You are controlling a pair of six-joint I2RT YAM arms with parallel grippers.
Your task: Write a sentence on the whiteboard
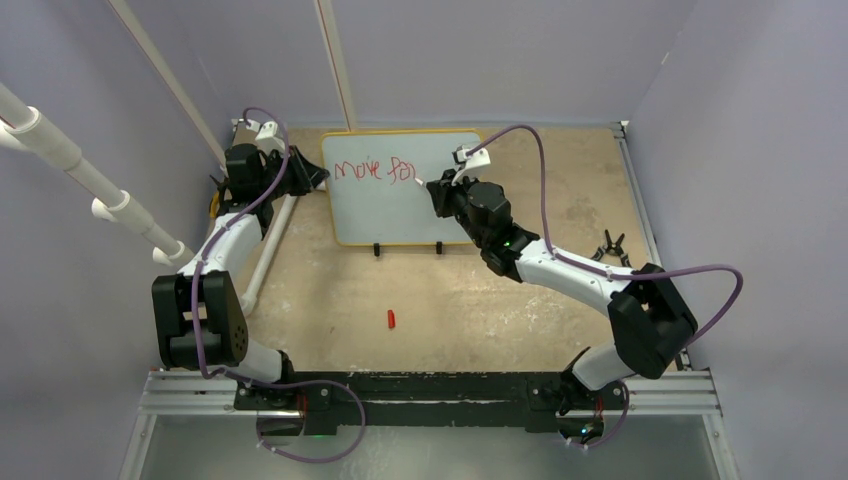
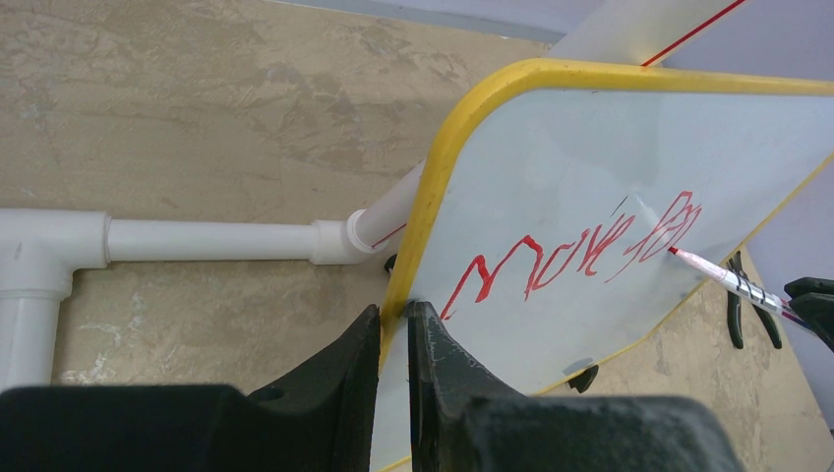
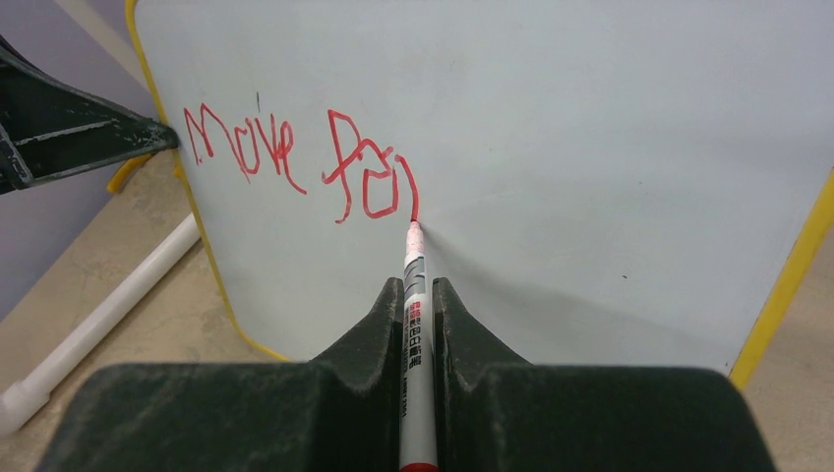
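Whiteboard (image 1: 420, 215) by far edge is pinched at frame by left gripper (image 2: 395, 313), prob to be braced vs marker (image 3: 413, 251) clamped in right gripper (image 3: 418, 287), tip on sentence (image 3: 341, 167).

Desk (image 1: 480, 300): tan, mottled top with pale scuffs.
Whiteboard (image 1: 400, 190): yellow-framed, stands at the far middle on two small black feet (image 1: 377, 249), tilted back.
Pipe (image 1: 265, 250): white plastic, lies along the left side and reaches the board's left edge; the left wrist view shows an elbow joint.
Cap (image 1: 391, 319): small, red, lies alone nearer than the board, well apart from it.
Black tool (image 1: 610, 245): small, pronged, near the right edge; kind unclear.
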